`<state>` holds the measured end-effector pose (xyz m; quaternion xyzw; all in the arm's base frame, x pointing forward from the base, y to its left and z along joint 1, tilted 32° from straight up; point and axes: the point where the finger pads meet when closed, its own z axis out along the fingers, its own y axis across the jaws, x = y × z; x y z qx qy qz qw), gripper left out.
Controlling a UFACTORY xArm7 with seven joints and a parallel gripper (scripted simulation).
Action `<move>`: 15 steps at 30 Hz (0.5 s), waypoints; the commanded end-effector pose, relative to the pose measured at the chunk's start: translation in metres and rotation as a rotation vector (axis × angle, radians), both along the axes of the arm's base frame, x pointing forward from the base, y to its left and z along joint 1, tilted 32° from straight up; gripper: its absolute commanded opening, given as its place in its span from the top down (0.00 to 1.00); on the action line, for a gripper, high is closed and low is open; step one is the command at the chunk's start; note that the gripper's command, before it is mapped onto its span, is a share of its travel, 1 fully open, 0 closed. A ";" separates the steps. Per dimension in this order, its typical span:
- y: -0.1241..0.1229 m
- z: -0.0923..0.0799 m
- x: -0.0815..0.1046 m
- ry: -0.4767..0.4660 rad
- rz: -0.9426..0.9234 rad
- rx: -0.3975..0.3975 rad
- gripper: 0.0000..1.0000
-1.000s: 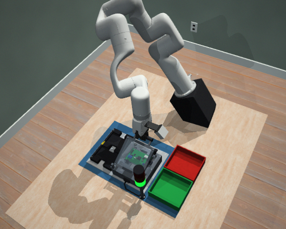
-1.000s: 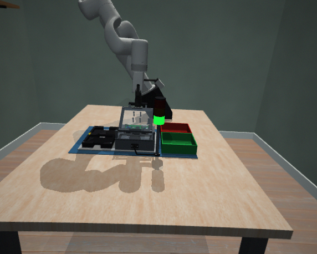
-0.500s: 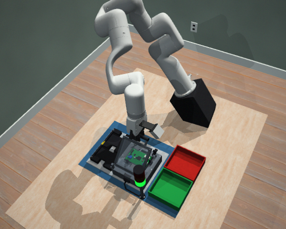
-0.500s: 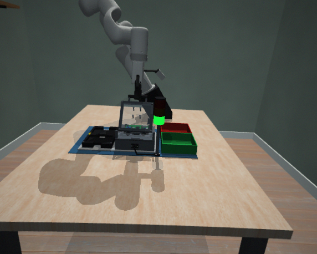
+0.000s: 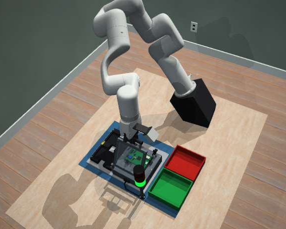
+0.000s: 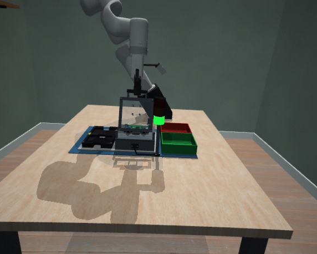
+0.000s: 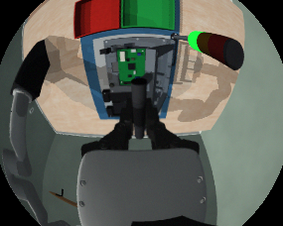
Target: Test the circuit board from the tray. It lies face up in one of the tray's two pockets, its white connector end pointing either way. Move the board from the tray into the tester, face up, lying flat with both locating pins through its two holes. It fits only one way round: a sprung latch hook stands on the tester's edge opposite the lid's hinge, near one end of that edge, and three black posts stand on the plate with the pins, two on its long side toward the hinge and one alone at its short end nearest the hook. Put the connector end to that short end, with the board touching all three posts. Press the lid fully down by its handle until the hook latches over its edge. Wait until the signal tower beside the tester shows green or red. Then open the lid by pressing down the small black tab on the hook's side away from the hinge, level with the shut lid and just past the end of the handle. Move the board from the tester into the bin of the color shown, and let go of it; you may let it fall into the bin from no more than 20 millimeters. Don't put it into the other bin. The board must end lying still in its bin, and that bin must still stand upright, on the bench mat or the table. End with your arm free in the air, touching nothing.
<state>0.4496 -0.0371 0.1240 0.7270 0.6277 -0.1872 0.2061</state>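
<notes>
The green circuit board (image 5: 136, 156) lies face up in the grey tester (image 5: 140, 166); it also shows in the wrist view (image 7: 131, 64). The tester's clear lid (image 5: 126, 155) (image 6: 134, 112) stands raised, nearly upright. My gripper (image 5: 130, 140) is at the lid's top edge, shut on the lid's black handle (image 6: 136, 91). The signal tower (image 5: 139, 178) beside the tester shows green (image 6: 158, 120). The green bin (image 5: 170, 188) and the red bin (image 5: 185, 162) stand side by side to the right of the tester. The black tray (image 5: 104, 151) to the left holds no board.
Tester, tray and bins sit on a blue mat (image 5: 95, 165) on the wooden table. The arm's black base (image 5: 194, 105) stands behind the bins. The tower's thin post and a black cable (image 5: 128, 186) stand at the tester's front corner.
</notes>
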 end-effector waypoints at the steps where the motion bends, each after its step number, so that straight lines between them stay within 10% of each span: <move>1: 0.002 0.008 0.017 -0.001 0.000 0.000 1.00; 15: 0.003 0.018 0.051 -0.001 0.000 0.000 1.00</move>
